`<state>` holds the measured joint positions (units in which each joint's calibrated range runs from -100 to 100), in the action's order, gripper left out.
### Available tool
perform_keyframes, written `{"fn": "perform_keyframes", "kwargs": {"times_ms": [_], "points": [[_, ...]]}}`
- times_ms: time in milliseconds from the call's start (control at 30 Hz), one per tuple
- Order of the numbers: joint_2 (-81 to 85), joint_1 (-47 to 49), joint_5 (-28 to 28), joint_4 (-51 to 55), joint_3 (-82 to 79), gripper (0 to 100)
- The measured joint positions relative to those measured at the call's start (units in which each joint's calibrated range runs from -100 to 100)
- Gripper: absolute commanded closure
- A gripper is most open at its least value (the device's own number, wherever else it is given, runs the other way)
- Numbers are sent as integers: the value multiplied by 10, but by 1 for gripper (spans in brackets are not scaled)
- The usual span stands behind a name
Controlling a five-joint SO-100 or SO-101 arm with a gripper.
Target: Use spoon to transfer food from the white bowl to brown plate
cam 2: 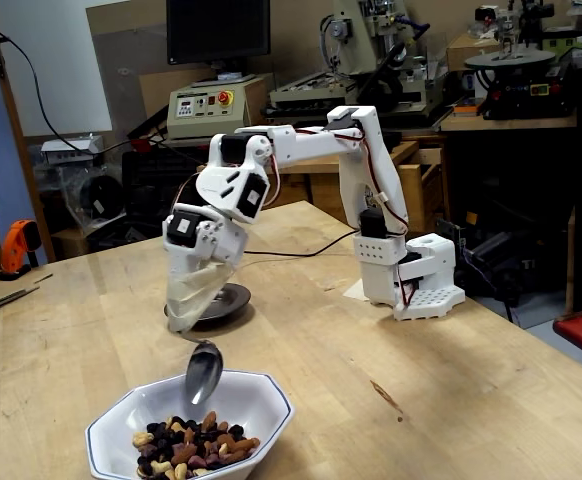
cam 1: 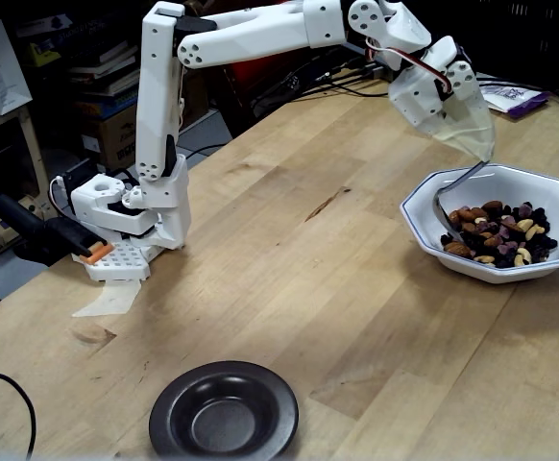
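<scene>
My gripper (cam 1: 475, 144), wrapped in a translucent cover, is shut on the handle of the silver spoon (cam 1: 455, 183). The spoon hangs down into the white bowl (cam 1: 551, 184) at the table's right. Its tip sits at the near-left edge of the food (cam 1: 498, 233), a heap of almonds, pale nuts and dark fruit. In the other fixed view the gripper (cam 2: 186, 315) holds the spoon (cam 2: 203, 374) with its oval part empty, just above the food (cam 2: 193, 452) in the white bowl (cam 2: 263, 404). The brown plate (cam 1: 224, 411) lies empty at the front; it also shows partly behind the gripper (cam 2: 233, 298).
The arm's base (cam 1: 126, 206) stands at the table's left edge on white tape. A purple packet (cam 1: 512, 96) and cables lie at the back right. A black cable (cam 1: 6, 384) loops at the front left. Shelves and machines stand beyond the table.
</scene>
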<state>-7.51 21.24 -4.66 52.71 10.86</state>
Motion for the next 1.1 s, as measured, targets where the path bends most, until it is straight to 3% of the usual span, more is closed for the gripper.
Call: {"fn": "perform_keyframes", "kwargs": {"times_ms": [667, 1100], "points": [[0, 15, 56, 31, 0, 95], [-49, 15, 60, -5, 0, 95]]}}
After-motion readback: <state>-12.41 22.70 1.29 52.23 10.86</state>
